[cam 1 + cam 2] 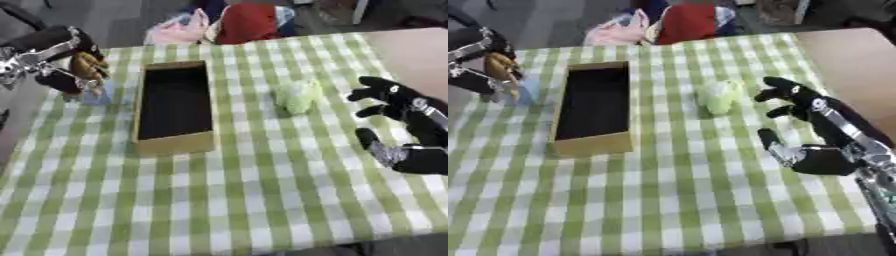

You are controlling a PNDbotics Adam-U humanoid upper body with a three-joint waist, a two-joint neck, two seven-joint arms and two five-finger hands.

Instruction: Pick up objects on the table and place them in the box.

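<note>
An open cardboard box (172, 142) with a dark inside stands on the green checked tablecloth, left of centre. To its right lies a pale green crumpled object (297, 96). My right hand (815, 131) hovers open just right of that object, fingers spread toward it, not touching. My left hand (74, 70) is raised left of the box, fingers curled round a tan object (86, 65) with a pale blue object (96, 94) just below it.
The bare brown tabletop (411, 50) shows beyond the cloth at the right. Pink and red bags (223, 22) sit past the table's far edge. The near half of the cloth (219, 200) holds nothing.
</note>
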